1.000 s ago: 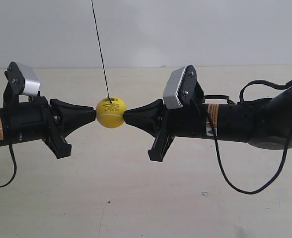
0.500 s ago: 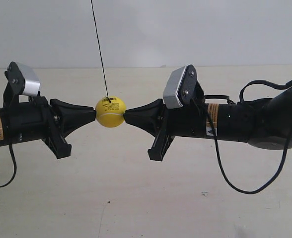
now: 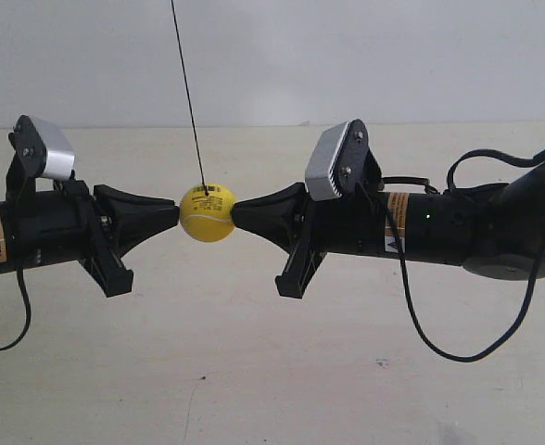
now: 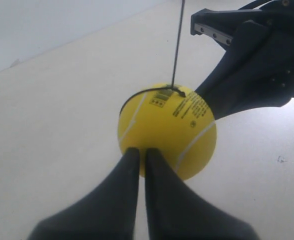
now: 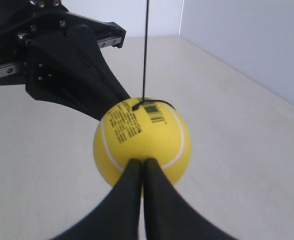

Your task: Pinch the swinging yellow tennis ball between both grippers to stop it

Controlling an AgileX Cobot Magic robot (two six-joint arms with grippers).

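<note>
Yellow tennis ball (image 3: 207,212) count: just one, hanging on one thin dark string (image 3: 188,93) above the pale table (image 3: 254,371). It sits right in the middle of the scene, squeezed between two grippers that point at each other. The arm at the exterior view's left (image 3: 41,232) touches the ball's left side with its tip, and the arm at the exterior view's right (image 3: 439,227) touches its right side.

From the wrist cameras we can see both sets of jaws. The left gripper (image 4: 138,152) has its two wedge jaws drawn narrow, only a thin slit between them, and their tips press against the ball. The right gripper (image 5: 142,162) looks the same, with its jaws pulled together and the points on the ball's skin. So neither one grabs the ball inside its jaws. It's held tip to tip.

We also count two silver-grey boxes, one on the left arm (image 3: 48,148) and one on the right arm (image 3: 333,162). The string is tied at the top of the ball, near the black print.
</note>
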